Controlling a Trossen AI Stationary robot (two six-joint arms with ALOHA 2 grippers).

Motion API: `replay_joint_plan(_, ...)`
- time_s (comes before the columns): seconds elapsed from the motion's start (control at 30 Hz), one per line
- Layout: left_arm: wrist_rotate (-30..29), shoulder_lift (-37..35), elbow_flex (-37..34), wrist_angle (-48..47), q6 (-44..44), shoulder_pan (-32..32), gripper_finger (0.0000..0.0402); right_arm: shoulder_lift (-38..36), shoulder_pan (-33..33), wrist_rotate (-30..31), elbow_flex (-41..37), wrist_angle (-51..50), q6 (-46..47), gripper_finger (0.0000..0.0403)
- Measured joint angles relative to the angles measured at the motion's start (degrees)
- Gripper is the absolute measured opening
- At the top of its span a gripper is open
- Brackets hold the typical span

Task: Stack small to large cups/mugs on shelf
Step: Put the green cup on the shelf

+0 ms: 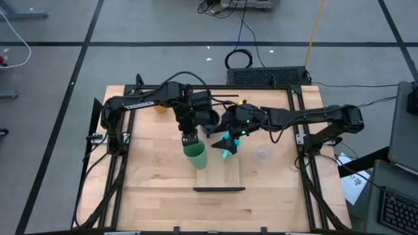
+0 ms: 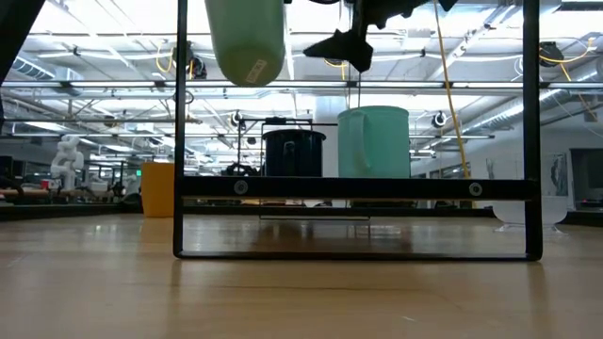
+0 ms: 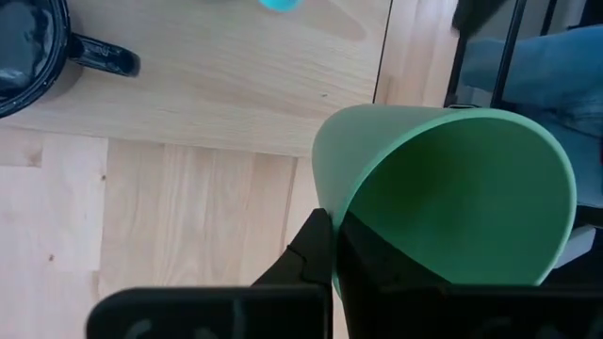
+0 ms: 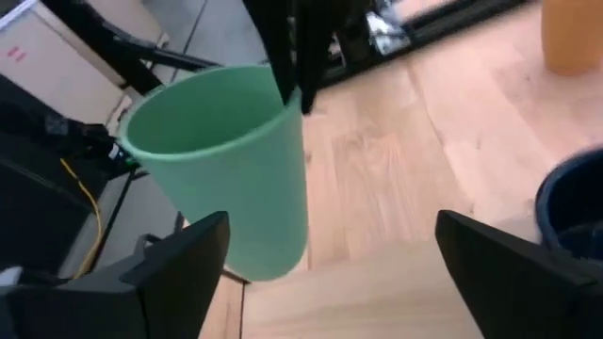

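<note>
Green cup (image 1: 195,155) is hanging clear above the shelf (image 1: 219,171), near its left edge, with the left end effector (image 1: 189,139) clamped on its rim. The right end effector (image 1: 228,145) is hovering just beside it over the shelf, fingers (image 4: 179,273) spread apart and gripping nothing.

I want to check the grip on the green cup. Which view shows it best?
The left wrist view: the left gripper pinches the green cup at its rim. The right wrist view shows it whole, the high view small, the low view only its body.
</note>
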Motion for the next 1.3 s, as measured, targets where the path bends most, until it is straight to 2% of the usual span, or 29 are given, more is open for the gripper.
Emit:
replay_joint_plan(0.17, -0.02, 0.00, 0.00, 0.36, 0.17, 0.90, 0.0000, 2.02, 0.45, 0.37, -0.06, 1.56, 4.55, 0.0397)
replay_joint_plan(0.27, -0.13, -0.14, 0.00, 0.15, 0.17, 1.87, 0.0000, 2.10, 0.96, 3.40, -0.04, 3.09, 8.42, 0.0394)
replay_joint_plan(0.37, -0.22, -0.39, 0.00, -0.84, 0.89, 2.62, 0.0000, 1.86, 1.23, 1.97, -0.04, 4.94, 10.56, 0.0393)
replay_joint_plan(0.63, 2.41, -0.98, 0.00, -1.72, 2.15, 3.80, 0.0000, 0.70, 3.06, -2.75, -0.02, 7.90, 6.52, 0.0392)
replay_joint_plan(0.77, 6.45, -0.98, 0.00, 0.99, 1.56, 3.73, 0.0000, 0.59, 3.10, -2.70, -0.04, 8.38, 3.03, 0.0392)
replay_joint_plan(1.3, 5.42, -0.96, 0.00, 4.75, -0.03, 3.65, 0.0000, 1.18, 3.78, -3.05, -0.04, 9.77, -1.00, 0.0391)
